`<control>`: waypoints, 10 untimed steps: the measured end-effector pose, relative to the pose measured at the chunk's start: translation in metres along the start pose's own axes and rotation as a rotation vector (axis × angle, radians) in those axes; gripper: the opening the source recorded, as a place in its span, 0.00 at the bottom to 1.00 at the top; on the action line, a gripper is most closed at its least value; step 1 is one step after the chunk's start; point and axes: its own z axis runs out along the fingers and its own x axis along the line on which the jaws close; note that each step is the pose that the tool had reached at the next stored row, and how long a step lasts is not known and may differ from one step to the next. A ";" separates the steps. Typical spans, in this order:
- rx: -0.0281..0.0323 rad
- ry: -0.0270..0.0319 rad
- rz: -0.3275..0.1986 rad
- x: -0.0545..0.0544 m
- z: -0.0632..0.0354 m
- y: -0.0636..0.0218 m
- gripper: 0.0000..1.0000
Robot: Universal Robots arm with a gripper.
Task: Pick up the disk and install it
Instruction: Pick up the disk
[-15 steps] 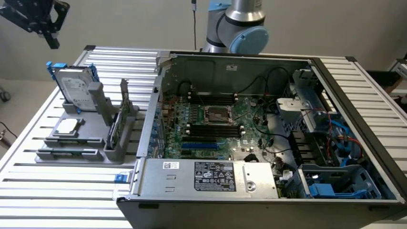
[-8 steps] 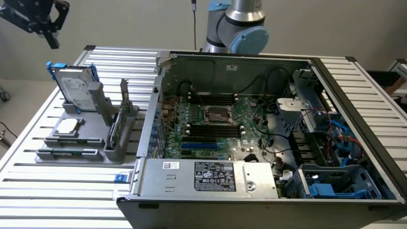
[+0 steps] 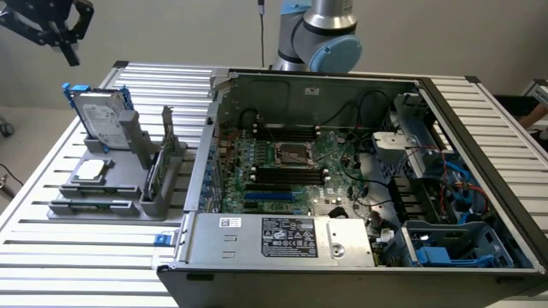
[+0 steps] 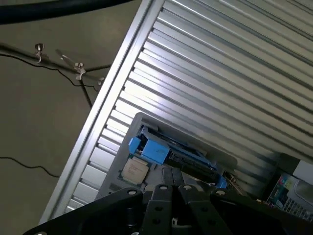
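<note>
The disk (image 3: 100, 119) stands upright on its edge in a slot at the far end of a grey holder (image 3: 94, 192), on the exterior view's left. It is silver-grey with a white label and blue side rails. My gripper (image 3: 68, 56) hangs in the air above and slightly to the left of the disk, well clear of it, shut with nothing in it. From the wrist view I look down on the disk (image 4: 157, 151), edge-on with its blue rail showing, beyond my shut gripper (image 4: 174, 189).
An open computer case (image 3: 201, 173) lies on the slatted metal table (image 3: 77, 256), with a blue-lined drive bay (image 3: 450, 250) at its front right and a power-supply box (image 3: 283, 237) in front. A processor chip (image 3: 90, 170) and an upright card (image 3: 159, 168) also sit in the holder.
</note>
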 end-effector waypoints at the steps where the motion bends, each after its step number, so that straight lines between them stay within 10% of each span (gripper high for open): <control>1: -0.0002 -0.0002 -0.019 0.000 0.0004 0.0000 0.11; 10: -0.0028 -0.0012 -0.181 0.000 0.0036 0.0000 0.11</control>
